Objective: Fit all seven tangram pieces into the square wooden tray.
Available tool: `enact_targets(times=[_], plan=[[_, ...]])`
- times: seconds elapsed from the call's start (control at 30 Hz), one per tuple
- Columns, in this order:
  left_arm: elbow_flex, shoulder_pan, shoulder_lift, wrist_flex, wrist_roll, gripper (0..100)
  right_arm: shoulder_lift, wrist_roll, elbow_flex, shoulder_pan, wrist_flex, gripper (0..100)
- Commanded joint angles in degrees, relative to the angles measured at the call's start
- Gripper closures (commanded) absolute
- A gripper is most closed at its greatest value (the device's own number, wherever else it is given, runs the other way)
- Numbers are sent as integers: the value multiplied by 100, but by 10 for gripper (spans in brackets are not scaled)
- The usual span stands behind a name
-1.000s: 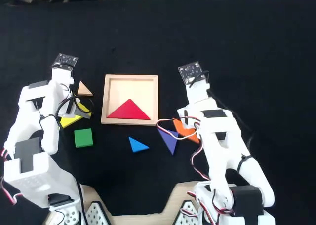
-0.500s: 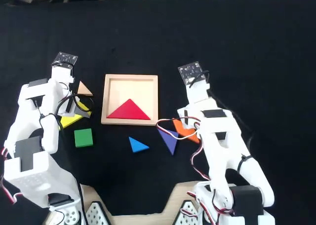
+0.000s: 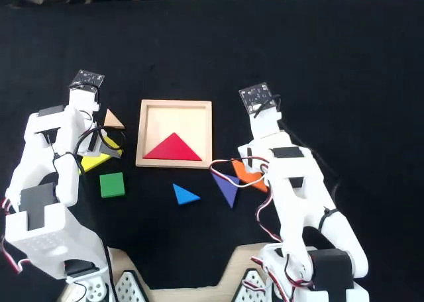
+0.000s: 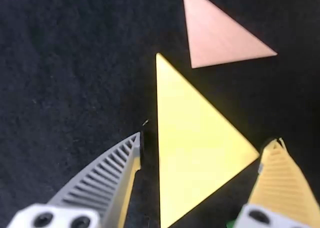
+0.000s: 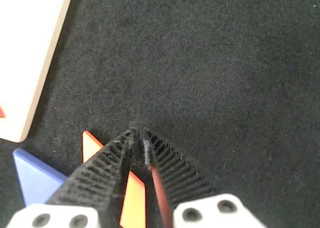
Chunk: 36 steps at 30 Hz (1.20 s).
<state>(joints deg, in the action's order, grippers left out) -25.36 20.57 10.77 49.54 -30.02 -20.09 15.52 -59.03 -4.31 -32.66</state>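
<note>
Next to nothing has moved: the pieces and both arms lie as they did.

The left claw [image 4: 205, 138] is spread wide and straddles the yellow triangle [image 4: 195, 153], which lies flat on the bench [image 3: 331, 63] toward its left edge, with the tan triangle [image 4: 215, 33] just beyond it. One finger stands beside the triangle's long straight edge, the other at a corner. The right claw [image 5: 137, 133] is clenched on nothing above the orange piece [image 3: 246, 174].

The square wooden tray [image 3: 174, 104] holds only the red triangle [image 3: 172, 148]. The green square [image 3: 112, 185], blue triangle [image 3: 185, 195] and purple triangle [image 3: 226, 186] wait nearer the bench's near edge.

The yellow piece looks thin, stiff, light and smooth. A pinch across two opposite edges seems best, since a finger on a point may let it twist away.

From above, the left arm covers most of the yellow triangle, and the right arm cuts off the orange piece, so its shape is unclear.
</note>
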Motion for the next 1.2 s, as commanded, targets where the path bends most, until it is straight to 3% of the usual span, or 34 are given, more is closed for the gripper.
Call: enact_targets(times=[0.0,0.17,1.0,1.17], plan=[[259,-66,-26,70,35,666,-4,62,31,-53,97,987],[268,-66,-26,62,53,778,-4,62,31,-53,97,987],[259,-268,-26,237,62,773,-4,62,31,-53,97,987],[259,-338,-70,237,62,844,-4,62,31,-53,97,987]])
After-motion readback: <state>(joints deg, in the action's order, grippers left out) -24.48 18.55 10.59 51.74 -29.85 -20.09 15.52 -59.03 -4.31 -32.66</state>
